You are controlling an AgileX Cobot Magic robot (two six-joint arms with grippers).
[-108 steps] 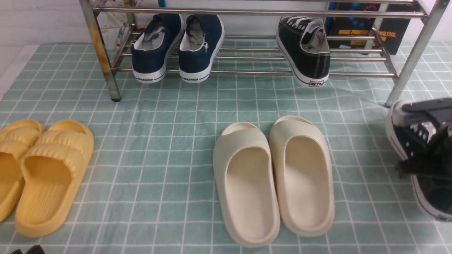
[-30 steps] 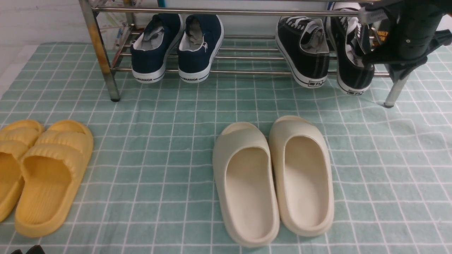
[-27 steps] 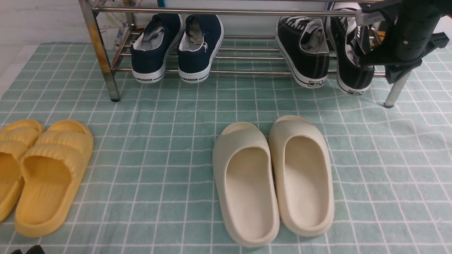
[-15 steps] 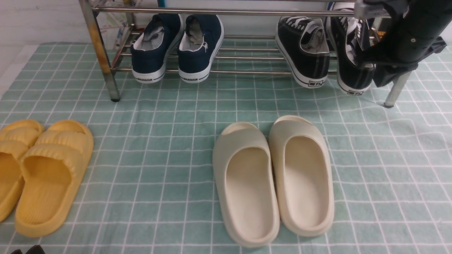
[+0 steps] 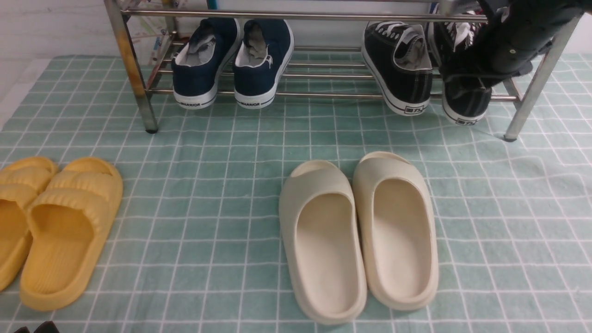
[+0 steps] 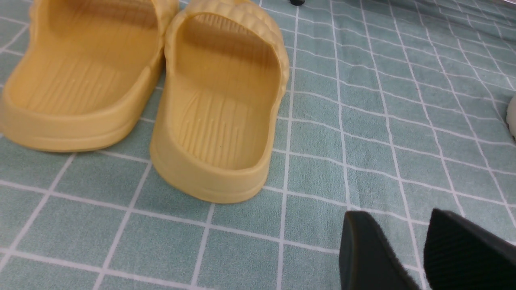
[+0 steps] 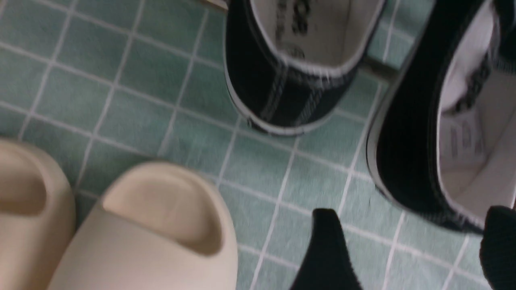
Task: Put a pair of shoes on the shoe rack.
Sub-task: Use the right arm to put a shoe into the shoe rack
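Evidently the placing step was nearly done, for the pair of black sneakers (image 5: 403, 74) sat heels-out on the lower bars of the shoe rack (image 5: 296, 15), while the right pincer (image 7: 407, 249), spread wide and empty beside them, had only to nudge the right-hand sneaker straight before withdrawing clear of the rails.

The light is bright and soft all over. Shadows are small and pale under the cream slippers (image 5: 323, 240). The shoe rack (image 5: 300, 15) bars shine. The right wrist picture is blurry; the other two are sharp.
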